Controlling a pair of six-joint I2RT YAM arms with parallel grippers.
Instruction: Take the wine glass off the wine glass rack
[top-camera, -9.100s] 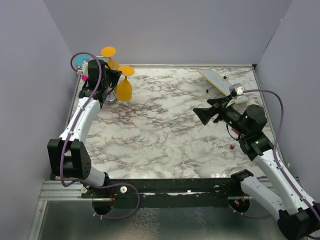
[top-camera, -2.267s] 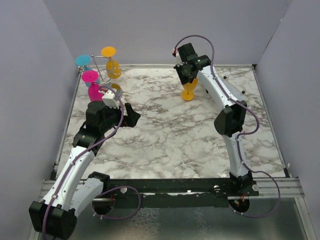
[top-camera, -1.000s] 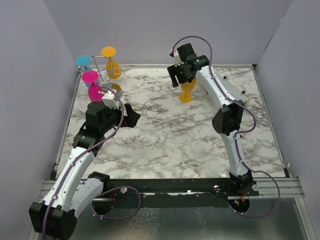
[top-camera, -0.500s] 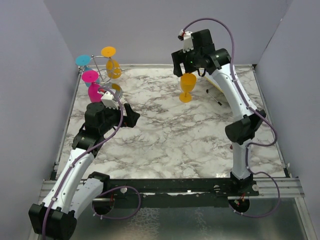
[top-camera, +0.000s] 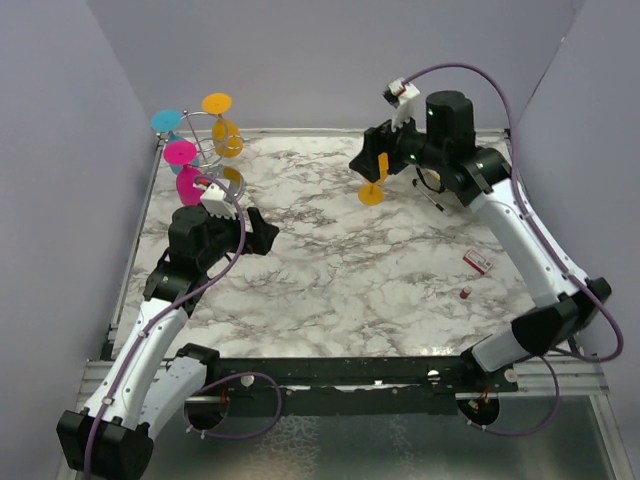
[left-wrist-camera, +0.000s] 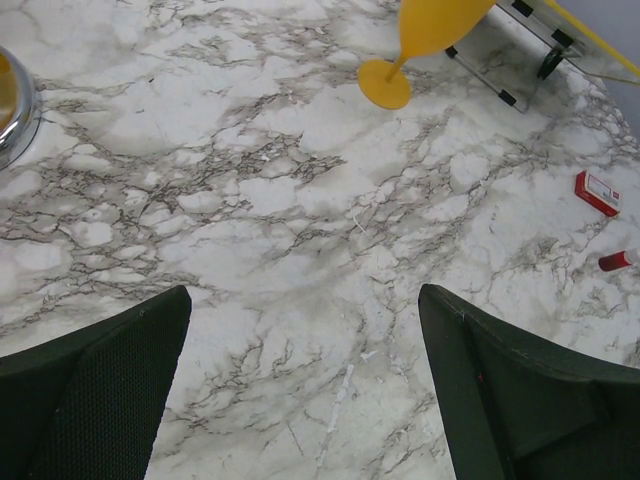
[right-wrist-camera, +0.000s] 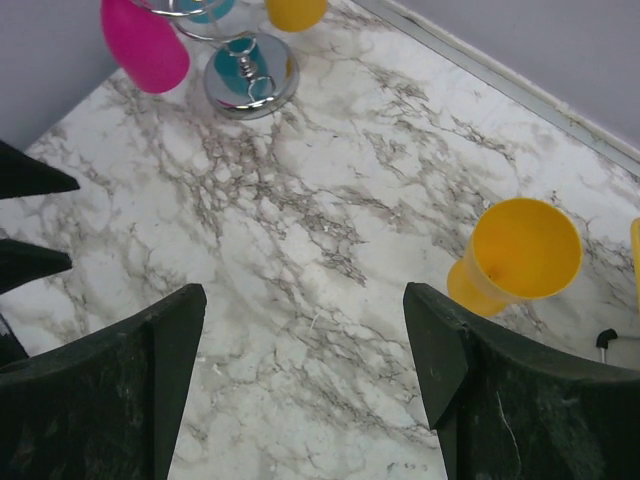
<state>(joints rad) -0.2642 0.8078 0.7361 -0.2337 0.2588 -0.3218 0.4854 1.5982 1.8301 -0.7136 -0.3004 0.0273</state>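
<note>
The wine glass rack (top-camera: 203, 128), a silver wire stand on a shiny disc base (right-wrist-camera: 250, 75), stands at the table's back left. A pink glass (top-camera: 188, 180), a cyan-footed glass (top-camera: 165, 120) and a yellow glass (top-camera: 226, 137) hang from it. Another yellow wine glass (right-wrist-camera: 520, 255) stands upright on the marble at back centre, also seen in the left wrist view (left-wrist-camera: 425, 25). My right gripper (top-camera: 368, 160) hovers open just above and beside it, holding nothing. In front of the rack, my left gripper (top-camera: 265, 235) is open and empty over bare marble.
A tilted mirror-like panel (left-wrist-camera: 515, 55) stands to the right of the free yellow glass. A small red box (top-camera: 478, 260) and a tiny red piece (top-camera: 465, 293) lie on the right side. Grey walls enclose the left, back and right edges.
The right gripper opened off the standing yellow glass, lifted and swung back to the right. The glass stays upright on the table. The left arm has moved back from the rack and its gripper has opened.
</note>
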